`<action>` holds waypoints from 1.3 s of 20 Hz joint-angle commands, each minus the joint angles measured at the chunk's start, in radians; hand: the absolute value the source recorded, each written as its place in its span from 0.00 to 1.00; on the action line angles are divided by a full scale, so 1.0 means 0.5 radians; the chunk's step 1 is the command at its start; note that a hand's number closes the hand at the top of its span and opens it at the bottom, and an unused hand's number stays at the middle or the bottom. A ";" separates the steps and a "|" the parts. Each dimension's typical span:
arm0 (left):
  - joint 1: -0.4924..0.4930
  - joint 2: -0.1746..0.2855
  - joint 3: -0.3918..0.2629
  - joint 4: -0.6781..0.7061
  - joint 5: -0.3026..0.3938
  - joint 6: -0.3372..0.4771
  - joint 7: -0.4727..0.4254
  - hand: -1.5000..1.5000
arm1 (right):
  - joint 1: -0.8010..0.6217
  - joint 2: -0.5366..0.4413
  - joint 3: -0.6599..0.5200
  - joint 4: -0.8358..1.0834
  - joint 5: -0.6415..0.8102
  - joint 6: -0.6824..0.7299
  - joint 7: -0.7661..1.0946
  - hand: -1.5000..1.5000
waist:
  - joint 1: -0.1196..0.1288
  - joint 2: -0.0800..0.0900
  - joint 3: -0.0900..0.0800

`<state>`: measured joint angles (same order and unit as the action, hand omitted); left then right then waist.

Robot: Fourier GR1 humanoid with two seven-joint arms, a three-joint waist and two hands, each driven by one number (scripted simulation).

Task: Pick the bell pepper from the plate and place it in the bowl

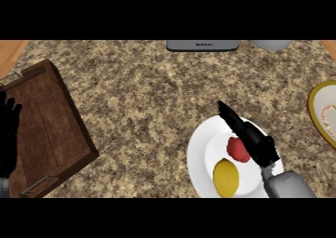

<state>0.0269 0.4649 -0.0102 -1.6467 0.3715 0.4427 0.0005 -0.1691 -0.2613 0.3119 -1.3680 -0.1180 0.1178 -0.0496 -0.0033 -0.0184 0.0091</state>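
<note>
Grey and cut off by the lower edge at five o'clock, the right forearm (288, 185) comes in over the white plate (201, 153). From it the right hand (258, 143) slants up toward eleven o'clock, its fingers straight and pressed together into one narrow black blade. The tips pass the plate's far rim and lie over the speckled stone worktop (143, 93).

The plate sits at about five o'clock in the view. On it lies the red bell pepper (235, 149), close to the plate's middle. The hand's palm overlaps the pepper's three o'clock side, and no finger curls round it. Whether the hand touches the pepper I cannot tell. Just beside the pepper, at its six o'clock, a yellow oval fruit (226, 177) lies on the same plate.

At three o'clock the bowl (313, 109) is cut by the view's edge. It has a yellow rim and a pale inside, and it stands apart from the plate.

A dark wooden tray (46, 125) with raised sides and metal handles lies tilted at nine o'clock. The left hand (4, 132) rests at that edge, open with fingers up, overlapping the tray's outer side.

At twelve o'clock a flat grey appliance (201, 45) and, to its right, a pale grey object (270, 44) are both cut off by the far edge.
</note>
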 commanded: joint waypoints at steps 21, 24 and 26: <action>-0.421 0.108 -0.335 0.145 -0.452 -0.182 0.199 0.50 | 0.241 -0.997 -0.762 -0.325 0.190 0.452 -0.843 0.00 | -0.027 0.029 -0.023; -0.454 0.047 -0.394 0.088 -0.508 -0.112 0.278 0.50 | 0.124 -1.155 -0.705 -0.472 0.303 0.489 -0.546 0.00 | -0.009 0.024 -0.024; -0.514 0.087 -0.333 0.174 -0.465 -0.186 0.272 0.50 | 0.012 -1.148 -0.597 -0.574 0.414 0.449 -0.287 0.00 | 0.008 0.033 -0.026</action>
<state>-0.2152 0.5005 -0.1933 -1.5774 0.1278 0.3743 0.1341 -0.1127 -0.7848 -0.0428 -1.5528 0.0082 0.3481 -0.3635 -0.0106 -0.0025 -0.0019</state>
